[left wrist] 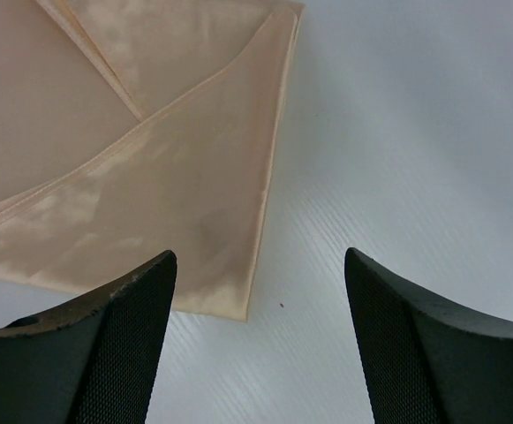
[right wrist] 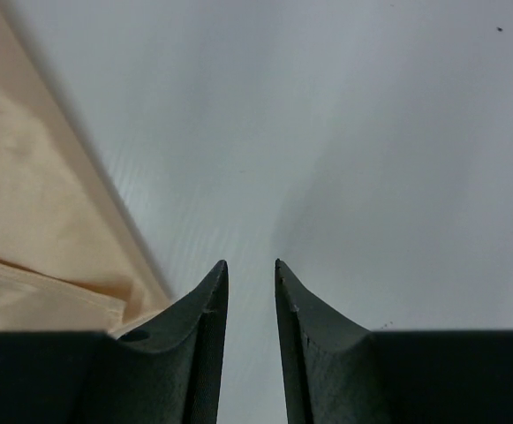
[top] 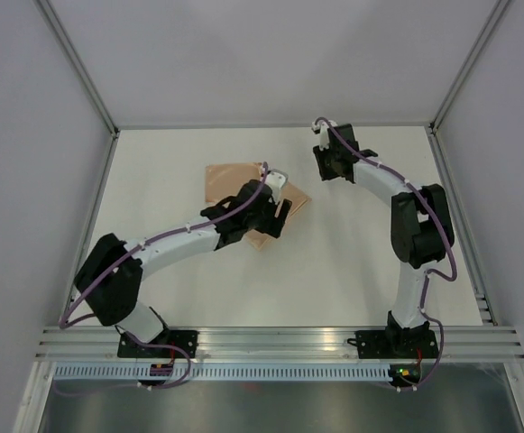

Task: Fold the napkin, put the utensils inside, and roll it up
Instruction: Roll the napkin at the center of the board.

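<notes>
**A:** On the bench [top: 361,257], where does the napkin [top: 228,183] lie?
**B:** Left of centre, flat, one layer lapped over another, partly under the left arm.
**A:** And the left hand [left wrist: 260,254]?
**B:** Spread wide, holding nothing, above a corner of the napkin.
**A:** The right hand [right wrist: 250,262]?
**B:** Narrowed to a thin slit, nothing between its fingers, over bare bench. The napkin's edge shows at the left of its wrist view.
</notes>
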